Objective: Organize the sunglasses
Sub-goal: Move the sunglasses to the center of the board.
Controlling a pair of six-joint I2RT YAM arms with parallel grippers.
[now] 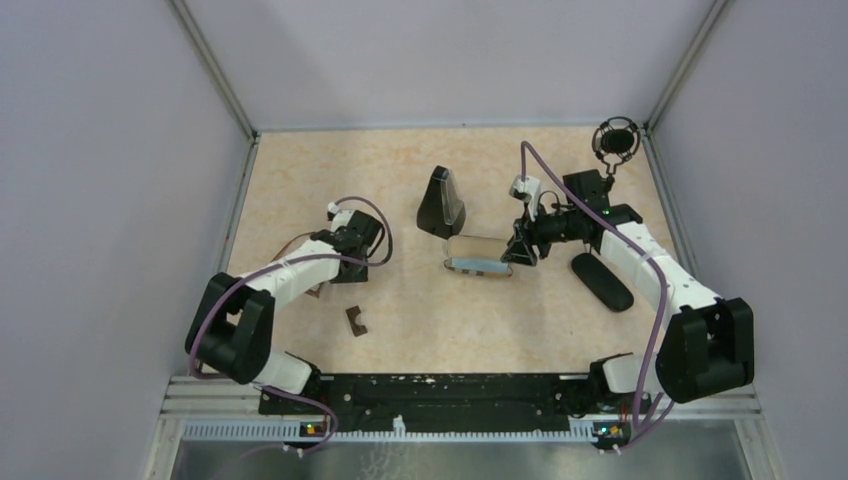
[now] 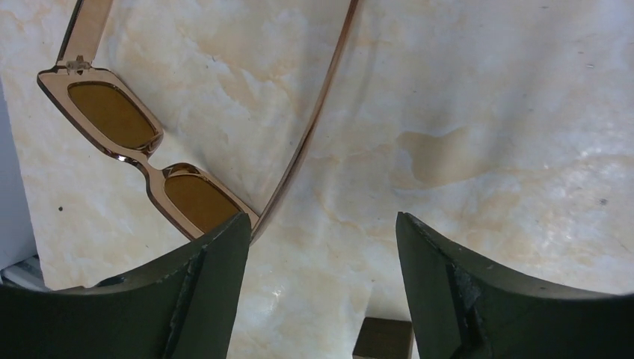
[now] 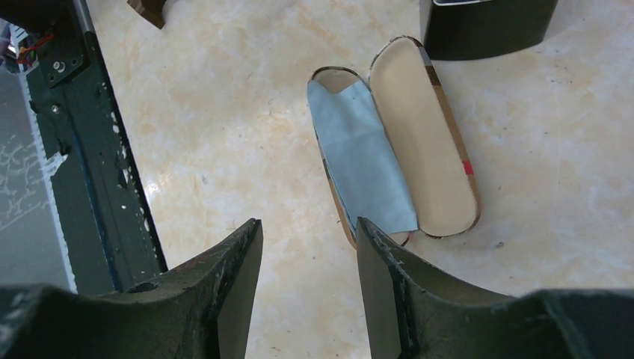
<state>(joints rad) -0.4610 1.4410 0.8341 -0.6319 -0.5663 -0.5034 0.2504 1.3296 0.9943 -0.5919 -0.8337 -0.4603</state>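
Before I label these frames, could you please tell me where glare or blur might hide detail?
Left wrist view: sunglasses sharp, soft glare on the table at right. Right wrist view: open case sharp, a sheen on the table left of it. Top view: even light, little fine detail.

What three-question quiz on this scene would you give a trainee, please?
1. True or false: the left gripper is shut on the sunglasses.
2. What lies inside the open case? A) a blue cloth B) a second pair of glasses C) nothing
3. Which gripper is beside the open case in the top view?
Key: 1 false, it is open with nothing between its fingers; 2 A; 3 the right gripper.
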